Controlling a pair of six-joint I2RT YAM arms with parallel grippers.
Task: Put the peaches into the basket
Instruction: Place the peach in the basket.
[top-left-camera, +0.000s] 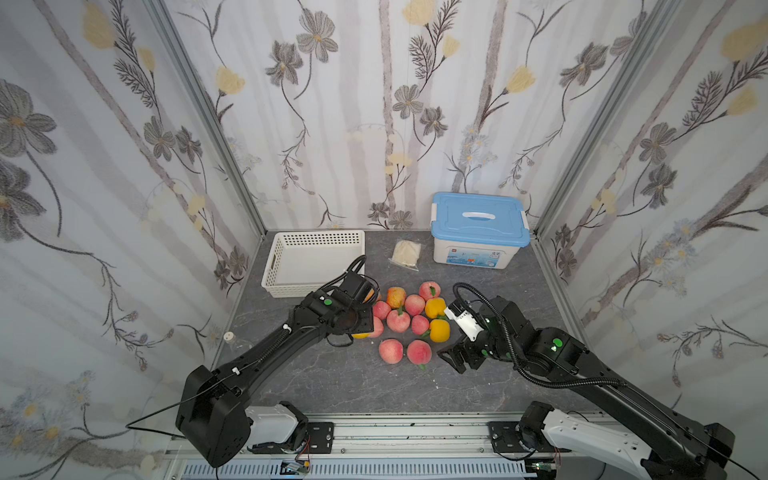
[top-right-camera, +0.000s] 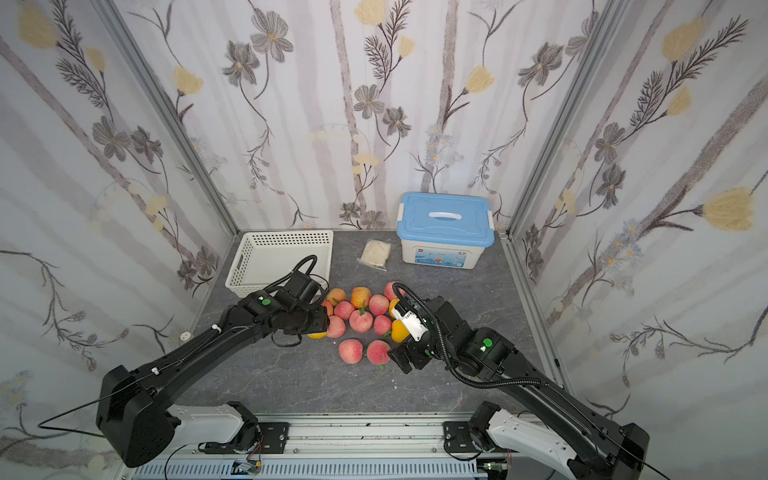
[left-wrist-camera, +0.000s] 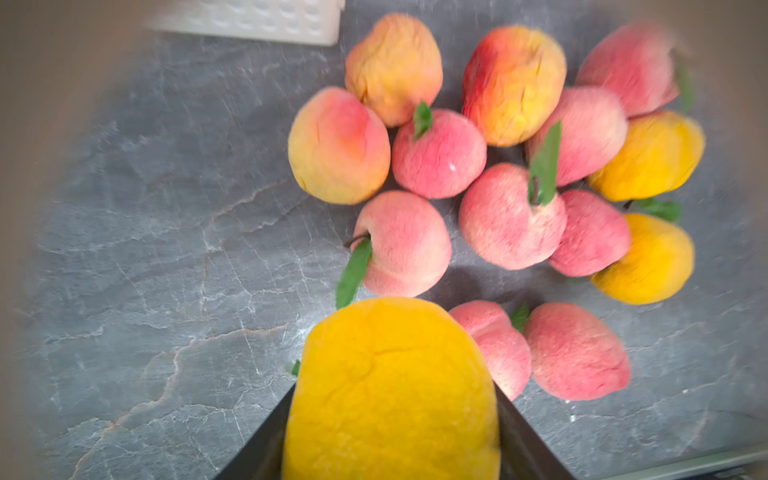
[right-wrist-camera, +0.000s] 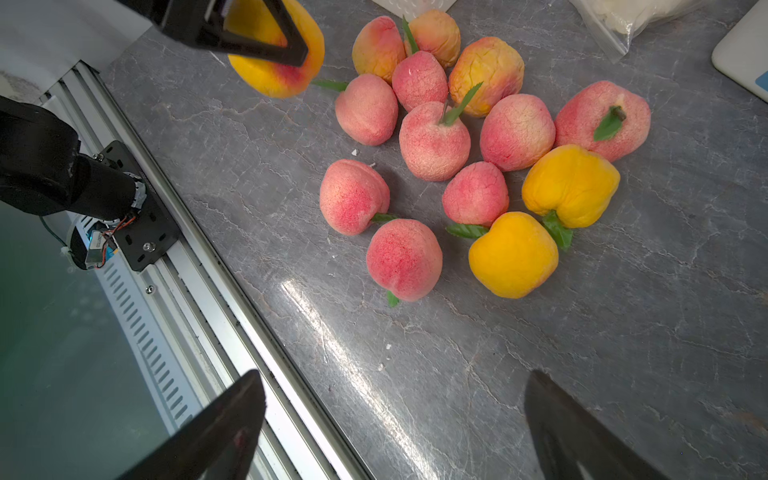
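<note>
Beside the peach pile (top-left-camera: 398, 321): left gripper (left-wrist-camera: 392, 409) is clasping a yellow peach (left-wrist-camera: 386, 357), right gripper (right-wrist-camera: 395, 407) is hanging wide, empty; the round fruit is risking slipping out short of the basket (top-left-camera: 316, 239).

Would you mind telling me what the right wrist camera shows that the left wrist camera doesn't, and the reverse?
Right wrist only: the open, empty right pincer; the aluminium rail; a clear bag; a corner of the white box. Left wrist only: the perforated wall of the basket, seen plainly. Both: the left pincer gripping a yellow peach, and the other peaches clustered on the grey tabletop.
</note>
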